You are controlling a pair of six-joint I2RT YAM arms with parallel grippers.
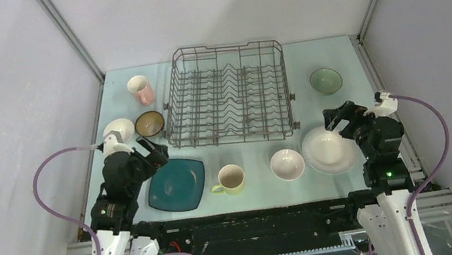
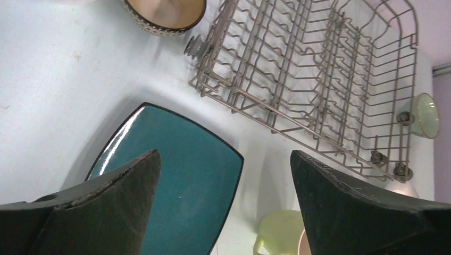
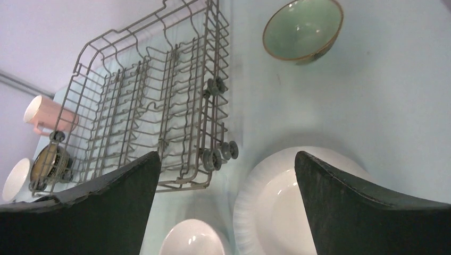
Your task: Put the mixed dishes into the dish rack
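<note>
1. Left gripper [image 1: 154, 150]: jaws spread fully, nothing held. It hovers over the far-left corner of the teal square glazed plate [image 1: 178, 184], which lies flat on the pale blue-green tabletop [image 1: 254, 152].
2. Right gripper [image 1: 338, 117]: jaws equally wide and empty, hovering above the far-left rim of the white round plate [image 1: 329, 150].
3. Governing relation: the grey-brown wire dish rack [image 1: 226, 93] stands between the arms at the far middle. It lies far-right of the left gripper and far-left of the right. The rack is empty.
4. Nearness, judged: the teal plate belongs to the left arm and the white plate to the right. The yellow-green mug [image 1: 231, 179] and the near white bowl [image 1: 287, 164] sit between them.
5. Surface: both plates lie flat, with little edge for a finger to get under. The glaze looks slippery.
6. Room: the dark brown bowl [image 1: 149, 122] and the far white bowl [image 1: 118, 130] crowd the left gripper. The pink cup [image 1: 140, 89] and the pale green bowl [image 1: 326, 81] stand well apart from both grippers.
</note>
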